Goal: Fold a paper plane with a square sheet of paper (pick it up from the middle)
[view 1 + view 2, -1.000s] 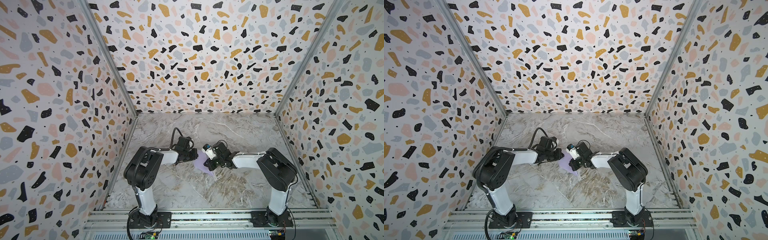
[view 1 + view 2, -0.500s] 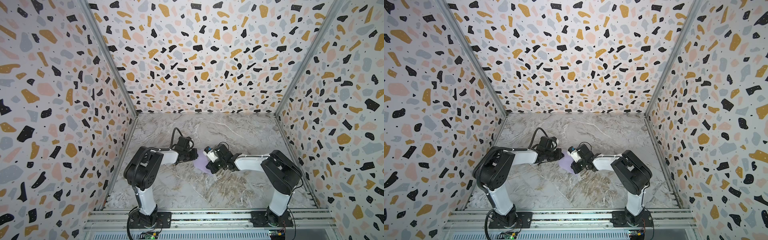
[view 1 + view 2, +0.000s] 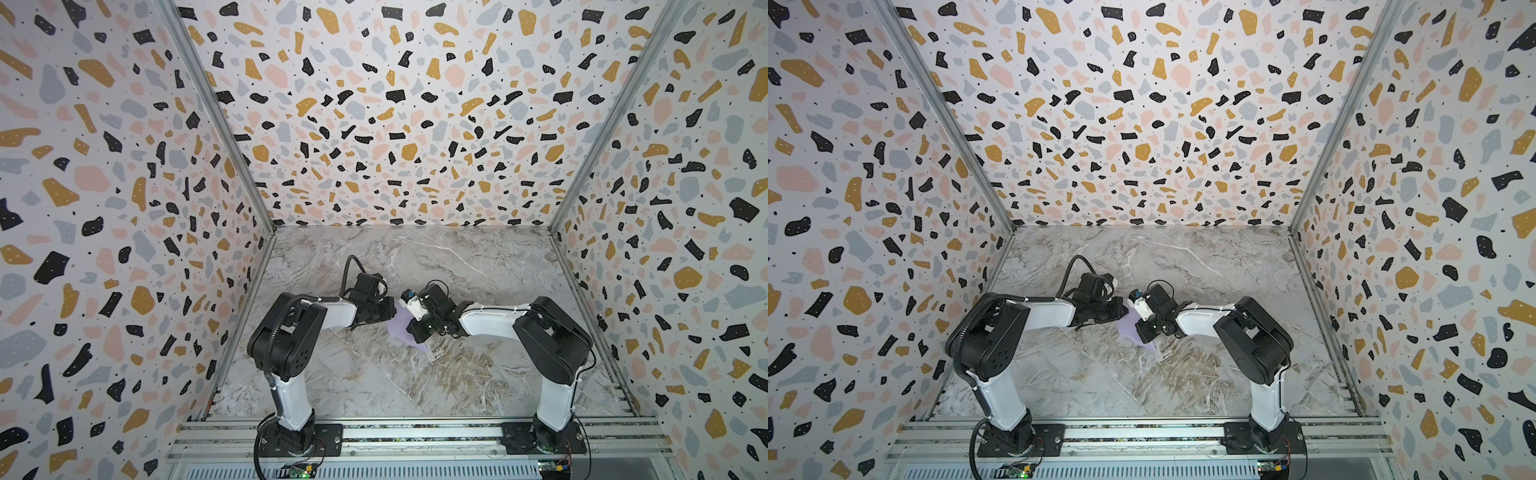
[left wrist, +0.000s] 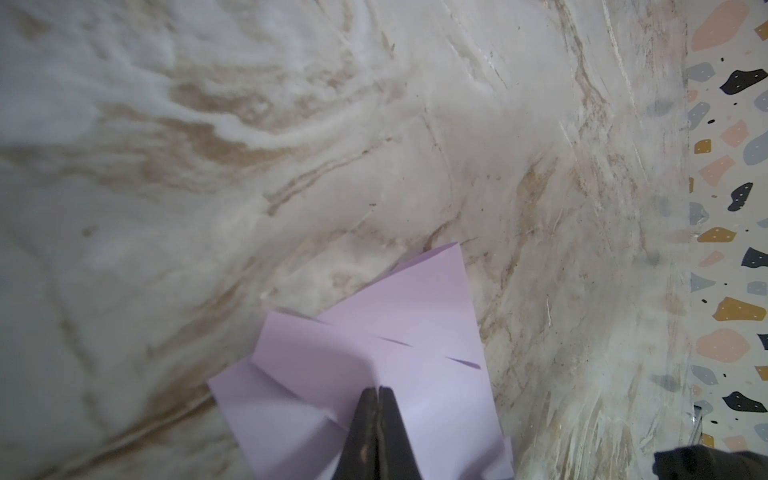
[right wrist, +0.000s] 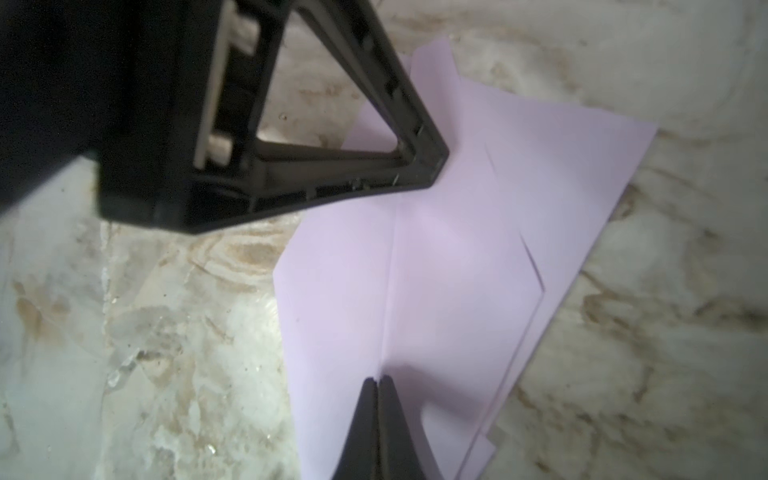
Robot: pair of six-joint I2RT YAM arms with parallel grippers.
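Note:
The square sheet of paper (image 3: 398, 329) (image 3: 1128, 329) is pale lilac and partly folded, with a centre crease and overlapping flaps. It lies flat on the marble tabletop between my two arms. My left gripper (image 4: 379, 388) is shut, and its tips rest on the paper (image 4: 374, 345) where a crease ends. In both top views the left gripper (image 3: 392, 314) (image 3: 1123, 311) reaches the paper's left edge. My right gripper (image 5: 378, 379) is also shut, its tips pressed on the centre crease of the paper (image 5: 465, 257). The left gripper (image 5: 434, 164) touches the far flap there.
The marble tabletop (image 3: 457, 266) is walled by terrazzo-patterned panels (image 3: 395, 116) at the back and on both sides. An aluminium rail (image 3: 415, 436) with both arm bases runs along the near edge.
My right arm has barely shifted, and its gripper is at about the same place on the paper. The left arm and the paper stay in place.

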